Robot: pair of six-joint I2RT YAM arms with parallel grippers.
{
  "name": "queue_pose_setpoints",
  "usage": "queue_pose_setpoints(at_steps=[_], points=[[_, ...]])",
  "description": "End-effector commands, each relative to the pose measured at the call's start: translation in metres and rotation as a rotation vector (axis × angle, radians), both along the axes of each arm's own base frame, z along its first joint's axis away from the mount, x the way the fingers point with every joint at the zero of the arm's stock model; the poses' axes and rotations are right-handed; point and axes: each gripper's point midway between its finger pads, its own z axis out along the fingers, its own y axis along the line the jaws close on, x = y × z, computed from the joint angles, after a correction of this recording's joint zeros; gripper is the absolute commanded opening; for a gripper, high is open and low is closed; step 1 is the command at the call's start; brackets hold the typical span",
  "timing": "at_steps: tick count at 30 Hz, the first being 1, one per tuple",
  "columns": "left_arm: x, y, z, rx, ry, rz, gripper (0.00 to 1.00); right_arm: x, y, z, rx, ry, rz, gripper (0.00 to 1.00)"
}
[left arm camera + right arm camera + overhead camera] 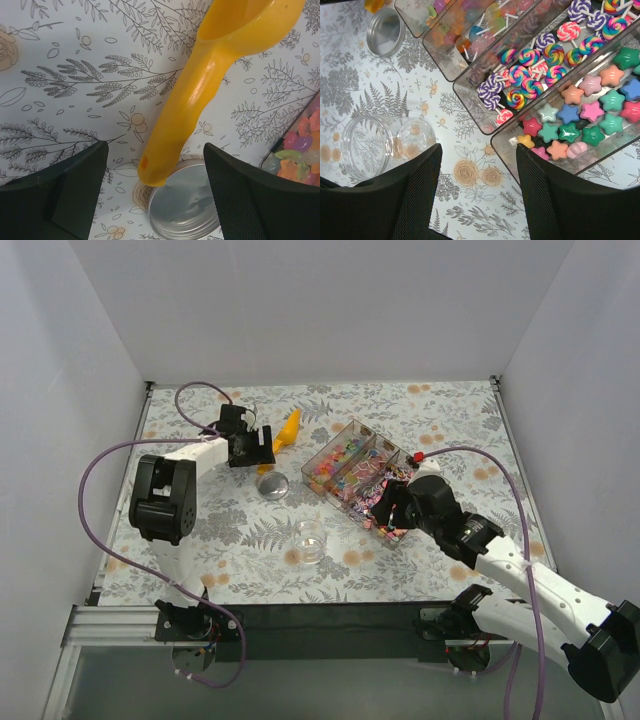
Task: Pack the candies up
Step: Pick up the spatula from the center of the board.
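The candies (352, 468) fill a row of clear trays (333, 437): gummy pieces (470, 31), swirl lollipops (534, 67) and star sweets (590, 114). A few gummies (299, 150) show at the right edge of the left wrist view. My left gripper (262, 445) (155, 155) is open. The orange scoop's handle (182, 112) lies between its fingers, touching neither. The scoop (288, 430) rests on the cloth, its handle end over a silver lid (186, 206). My right gripper (383, 512) (479, 150) is open above the cloth, at the near corner of the star tray, holding nothing.
An empty clear jar (311, 538) (376, 145) stands left of my right gripper. The silver lid (272, 485) (385, 31) lies between the scoop and the jar. A floral cloth (430, 420) covers the table, and white walls close in the back and sides.
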Motion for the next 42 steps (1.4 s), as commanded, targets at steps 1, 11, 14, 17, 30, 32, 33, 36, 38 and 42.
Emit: queue_pose_setpoints(at_steps=[1, 11, 14, 17, 30, 32, 33, 36, 38, 42], points=[[0.012, -0.02, 0.018, -0.054, -0.062, -0.119, 0.75, 0.002, 0.007, 0.003, 0.007, -0.063, 0.06, 0.68], [0.017, -0.026, -0.007, -0.065, -0.021, -0.156, 0.55, 0.004, 0.018, 0.0, 0.028, -0.05, 0.093, 0.67], [0.016, -0.027, -0.011, -0.069, -0.014, -0.157, 0.47, 0.003, 0.019, -0.002, 0.037, -0.046, 0.098, 0.67], [0.015, -0.027, -0.013, -0.069, -0.013, -0.159, 0.42, 0.001, 0.02, -0.006, 0.039, -0.04, 0.104, 0.67], [0.026, -0.018, 0.004, 0.002, -0.069, -0.116, 0.14, -0.002, 0.021, -0.011, 0.043, -0.027, 0.115, 0.66], [0.029, -0.014, 0.012, 0.03, -0.092, -0.109, 0.09, -0.001, 0.021, -0.01, 0.042, -0.032, 0.112, 0.67], [0.031, -0.013, 0.017, 0.043, -0.104, -0.108, 0.06, 0.0, 0.021, -0.008, 0.045, -0.037, 0.109, 0.67], [0.037, -0.011, 0.037, 0.092, -0.156, -0.113, 0.0, 0.005, 0.022, 0.002, 0.054, -0.058, 0.096, 0.66], [0.04, -0.008, 0.055, 0.137, -0.203, -0.115, 0.0, 0.01, 0.022, 0.009, 0.054, -0.073, 0.081, 0.67], [0.039, -0.012, 0.082, 0.226, -0.279, -0.138, 0.0, 0.026, 0.027, 0.03, 0.072, -0.094, 0.062, 0.87]])
